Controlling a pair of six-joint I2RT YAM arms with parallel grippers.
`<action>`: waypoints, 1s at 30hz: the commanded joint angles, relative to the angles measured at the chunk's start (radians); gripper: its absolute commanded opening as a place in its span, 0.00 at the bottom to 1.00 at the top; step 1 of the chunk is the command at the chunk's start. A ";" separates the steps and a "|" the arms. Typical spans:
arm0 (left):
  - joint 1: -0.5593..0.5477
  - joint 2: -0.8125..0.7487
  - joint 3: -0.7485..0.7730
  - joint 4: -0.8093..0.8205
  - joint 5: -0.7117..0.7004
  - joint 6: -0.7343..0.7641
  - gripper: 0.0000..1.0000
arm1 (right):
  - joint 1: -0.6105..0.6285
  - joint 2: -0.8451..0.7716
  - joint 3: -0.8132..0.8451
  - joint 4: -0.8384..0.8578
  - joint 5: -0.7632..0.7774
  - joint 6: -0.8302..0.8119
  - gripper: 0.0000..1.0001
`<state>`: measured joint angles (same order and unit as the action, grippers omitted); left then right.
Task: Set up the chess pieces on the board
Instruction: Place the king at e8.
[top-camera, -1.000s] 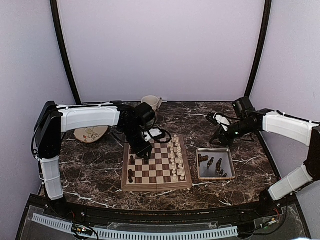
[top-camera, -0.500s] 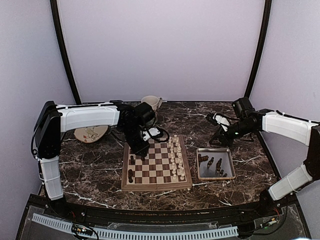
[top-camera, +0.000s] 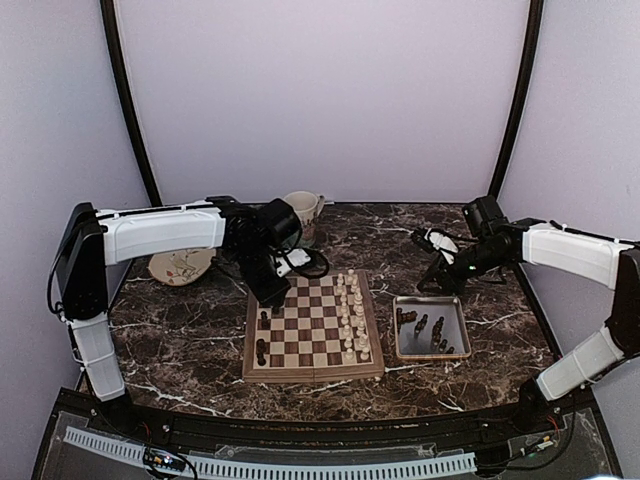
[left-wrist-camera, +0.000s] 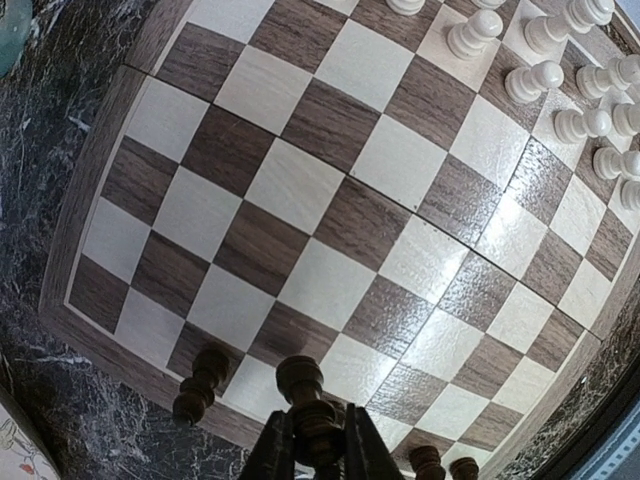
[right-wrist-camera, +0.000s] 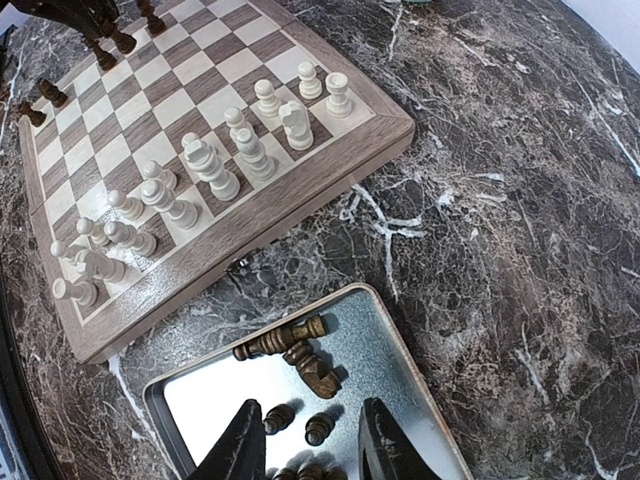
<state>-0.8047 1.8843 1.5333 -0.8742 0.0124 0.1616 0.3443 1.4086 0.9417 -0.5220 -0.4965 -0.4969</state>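
The board (top-camera: 313, 374) lies mid-table and also shows in the left wrist view (left-wrist-camera: 330, 200) and the right wrist view (right-wrist-camera: 250, 225). My left gripper (top-camera: 272, 297) hovers over the board's far left corner. In its wrist view it (left-wrist-camera: 318, 445) is shut on a dark brown chess piece (left-wrist-camera: 303, 392). Other dark pieces (top-camera: 263, 321) stand along the board's left edge (left-wrist-camera: 200, 380). My right gripper (top-camera: 437, 282) is open and empty above the metal tray (right-wrist-camera: 425, 395), where several dark pieces (right-wrist-camera: 300, 345) lie.
Cream-white chessmen (top-camera: 351, 315) fill the board's right columns. A mug (top-camera: 300, 207) stands behind the board at the back. A decorated plate (top-camera: 180, 267) lies at the left. The tray (top-camera: 456, 303) sits just right of the board.
My left gripper has shifted left and toward the board's far left corner. The right arm has hardly moved.
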 joint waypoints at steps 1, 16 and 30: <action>0.019 -0.079 -0.046 -0.029 -0.007 -0.003 0.05 | 0.001 0.010 0.008 0.008 -0.014 -0.011 0.33; 0.049 -0.081 -0.095 -0.015 -0.030 -0.007 0.05 | 0.000 0.015 0.009 0.005 -0.017 -0.012 0.32; 0.050 -0.047 -0.081 -0.007 0.010 -0.010 0.08 | 0.000 0.023 0.009 0.003 -0.017 -0.015 0.33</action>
<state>-0.7601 1.8404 1.4513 -0.8745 0.0025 0.1608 0.3443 1.4220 0.9417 -0.5232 -0.4988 -0.5003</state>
